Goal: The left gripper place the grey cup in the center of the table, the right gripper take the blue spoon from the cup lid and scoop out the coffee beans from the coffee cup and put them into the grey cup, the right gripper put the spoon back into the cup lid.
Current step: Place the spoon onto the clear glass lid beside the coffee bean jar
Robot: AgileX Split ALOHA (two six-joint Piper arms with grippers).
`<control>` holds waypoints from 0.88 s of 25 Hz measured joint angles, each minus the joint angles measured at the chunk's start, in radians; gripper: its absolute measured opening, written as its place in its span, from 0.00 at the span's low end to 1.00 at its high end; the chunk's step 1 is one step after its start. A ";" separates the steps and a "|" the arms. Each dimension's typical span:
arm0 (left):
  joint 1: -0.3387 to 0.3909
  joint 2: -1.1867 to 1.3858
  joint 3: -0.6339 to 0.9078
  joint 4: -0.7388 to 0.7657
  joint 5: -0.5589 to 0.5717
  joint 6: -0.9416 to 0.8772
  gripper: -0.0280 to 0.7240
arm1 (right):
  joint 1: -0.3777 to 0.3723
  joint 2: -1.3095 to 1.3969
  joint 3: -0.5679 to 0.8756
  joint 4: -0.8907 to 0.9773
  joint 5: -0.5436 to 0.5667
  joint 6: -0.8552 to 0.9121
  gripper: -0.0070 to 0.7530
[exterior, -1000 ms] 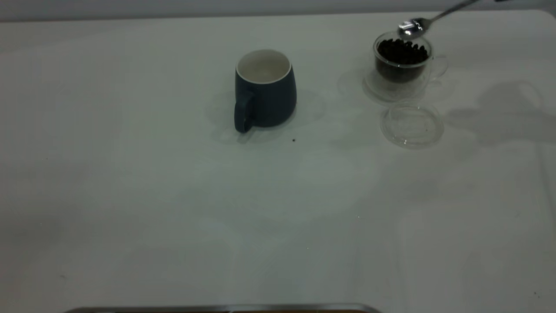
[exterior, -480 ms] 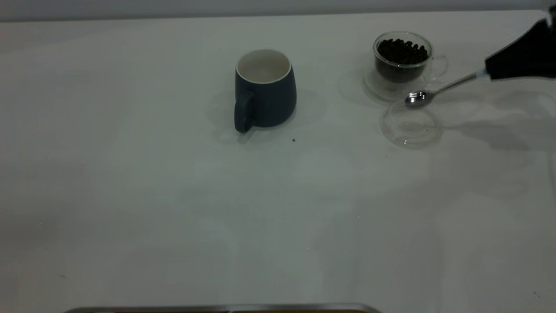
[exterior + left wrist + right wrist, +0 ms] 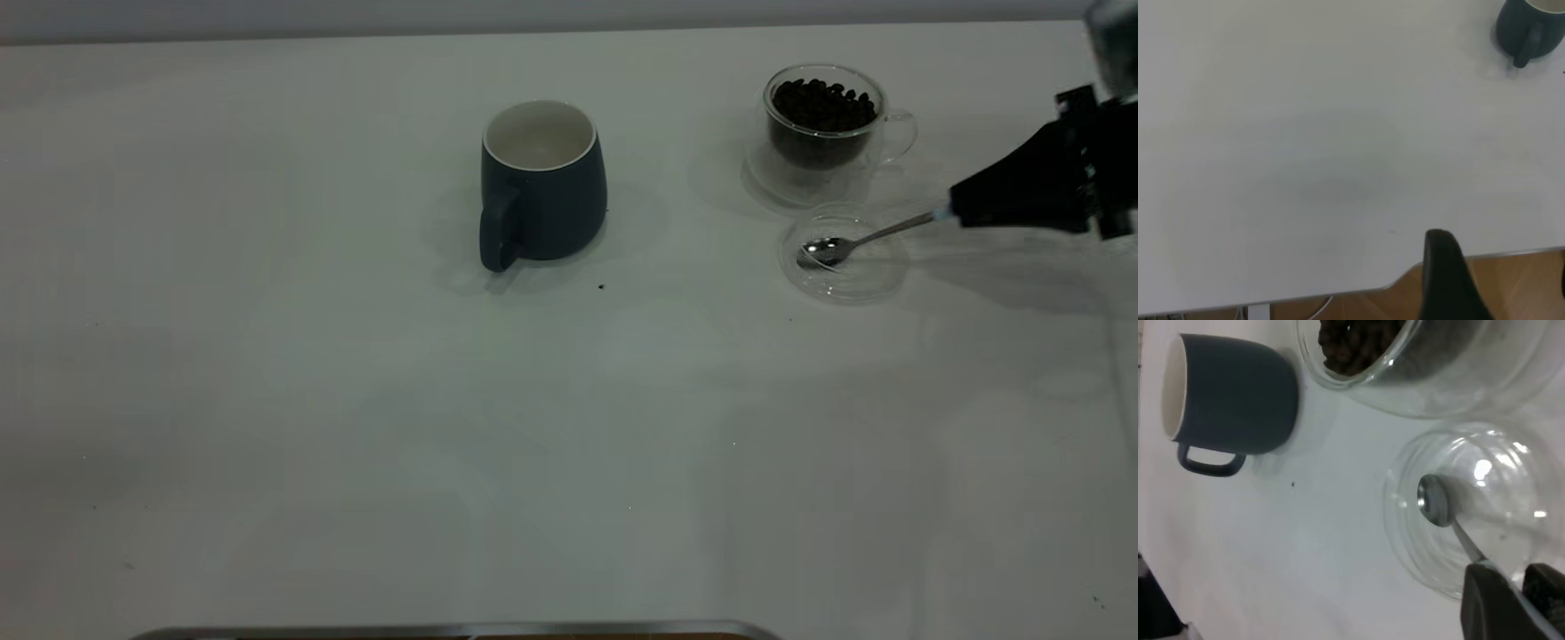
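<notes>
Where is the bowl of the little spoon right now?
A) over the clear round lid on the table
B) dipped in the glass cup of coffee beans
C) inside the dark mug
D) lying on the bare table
A: the blue spoon, gripped by the right pincer, has its bowl within the rim of the cup lid.

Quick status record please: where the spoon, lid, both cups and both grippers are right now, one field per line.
spoon: blue spoon, bowl down inside the cup lid, handle held
lid: cup lid on the table, just in front of the coffee cup
coffee cup: coffee cup upright, coffee beans inside
grey cup: grey cup upright near table center; no beans visible inside
right gripper: right gripper shut on the spoon handle, at the table's right edge
left gripper: left gripper parked off the table's edge, away from the cups
</notes>
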 joint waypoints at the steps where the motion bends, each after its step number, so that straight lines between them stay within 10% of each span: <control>1: 0.000 0.000 0.000 0.000 0.000 0.000 0.67 | 0.006 0.005 0.000 0.011 0.001 0.000 0.14; 11: 0.000 0.000 0.000 0.000 0.000 0.000 0.67 | 0.032 0.023 -0.001 0.053 -0.014 -0.018 0.20; 22: 0.000 0.000 0.000 0.000 0.000 0.000 0.67 | 0.057 0.023 -0.002 0.032 -0.097 -0.001 0.78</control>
